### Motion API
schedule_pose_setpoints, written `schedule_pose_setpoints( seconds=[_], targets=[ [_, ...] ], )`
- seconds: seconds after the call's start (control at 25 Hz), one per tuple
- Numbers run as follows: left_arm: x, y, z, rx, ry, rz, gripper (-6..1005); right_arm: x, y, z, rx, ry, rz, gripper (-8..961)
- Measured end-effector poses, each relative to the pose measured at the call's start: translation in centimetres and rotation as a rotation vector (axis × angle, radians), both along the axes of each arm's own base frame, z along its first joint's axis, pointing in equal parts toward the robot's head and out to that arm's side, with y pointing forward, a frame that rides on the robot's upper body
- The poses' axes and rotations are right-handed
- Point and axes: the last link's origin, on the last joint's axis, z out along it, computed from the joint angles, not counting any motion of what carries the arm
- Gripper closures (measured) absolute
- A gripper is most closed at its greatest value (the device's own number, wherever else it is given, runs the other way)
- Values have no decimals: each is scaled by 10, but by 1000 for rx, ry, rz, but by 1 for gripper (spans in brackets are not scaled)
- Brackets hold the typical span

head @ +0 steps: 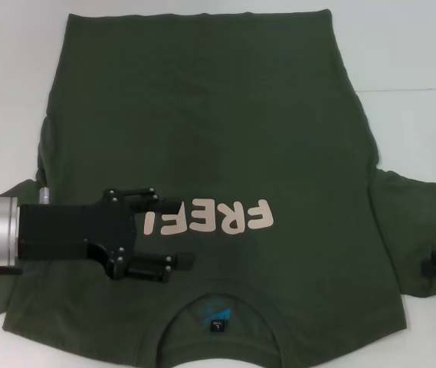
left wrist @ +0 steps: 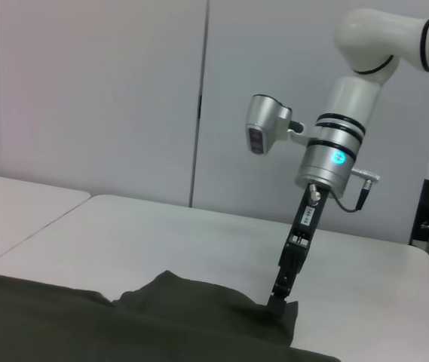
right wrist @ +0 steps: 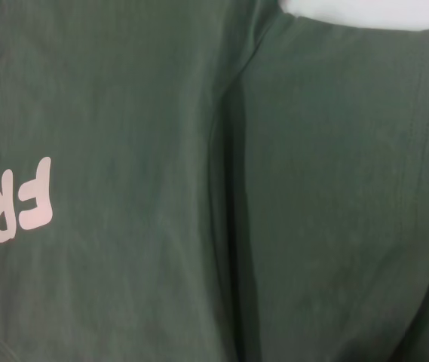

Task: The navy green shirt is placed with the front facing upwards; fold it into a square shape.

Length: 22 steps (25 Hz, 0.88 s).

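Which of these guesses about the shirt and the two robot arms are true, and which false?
1. The shirt lies with its lettering facing up. True.
2. The left gripper is over the chest, by the lettering. True; its fingers are apart.
3. The right gripper is up at the hem. False: it is down at the sleeve on the robot's right.
4. The shirt is already folded into a square. False: it is spread flat, with this sleeve lying out.
5. The neck label shows inside the collar. True.
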Motion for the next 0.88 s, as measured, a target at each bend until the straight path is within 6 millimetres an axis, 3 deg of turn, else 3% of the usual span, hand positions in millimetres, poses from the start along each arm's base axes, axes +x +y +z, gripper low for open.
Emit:
schedule_pose_setpoints(
  seconds=[0.04, 0.48, 0.72, 0.88],
  targets=[
    [0, 0, 0, 1, 0, 0, 127, 0, 0, 0, 0, -1, -1, 463],
    [-1, 0, 0, 1, 1, 0, 127, -1, 0, 0, -12, -7, -1, 710],
    [0, 0, -1, 1, 1, -3, 127, 0, -1, 1, -18, -21, 5, 910],
    [0, 0, -1, 2, 2, -3, 127, 3, -1, 5, -7, -34, 8, 936]
  ],
)
